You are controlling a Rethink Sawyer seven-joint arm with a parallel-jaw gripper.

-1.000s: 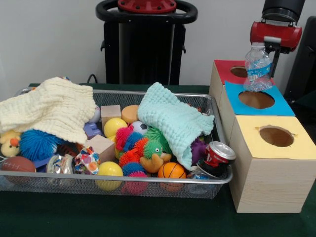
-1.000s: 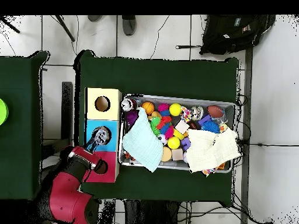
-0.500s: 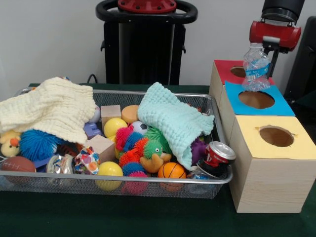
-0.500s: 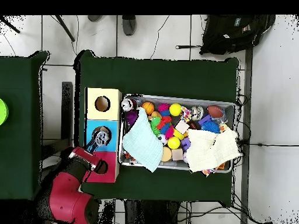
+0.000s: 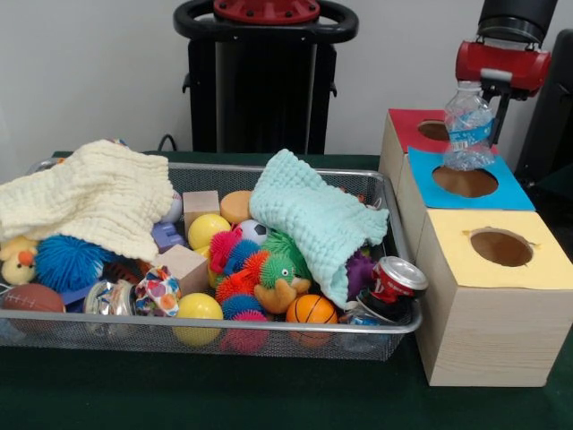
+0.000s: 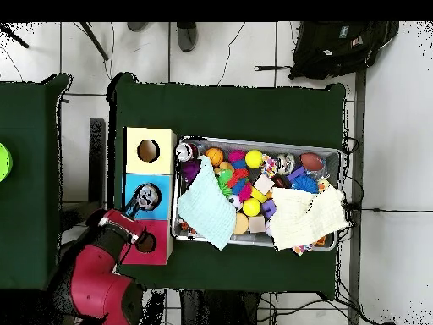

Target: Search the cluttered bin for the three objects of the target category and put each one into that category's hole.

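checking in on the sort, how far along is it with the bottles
In hand: the gripper holds one clear bottle upright above the blue box's hole, not yet dropped. Done: nothing can be confirmed; the holes' insides are hidden. Left: releasing this bottle, then searching the bin, where something clear and crinkly lies near the front left.

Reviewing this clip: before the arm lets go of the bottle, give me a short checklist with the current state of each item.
1. Clear plastic bottle held by the gripper: ok, it hangs from the gripper, clear of the boxes.
2. Bottle lined up with the blue box's hole: ok in the overhead view; the front view puts it over the hole's far edge.
3. Hole unobstructed: ok, nothing covers it.
4. Bottle upright: ok, roughly vertical.
5. Finger grip secure: cannot tell.
6. More bottles left in the wire-mesh bin: cannot tell, the cream cloth and mint cloth cover much of it.
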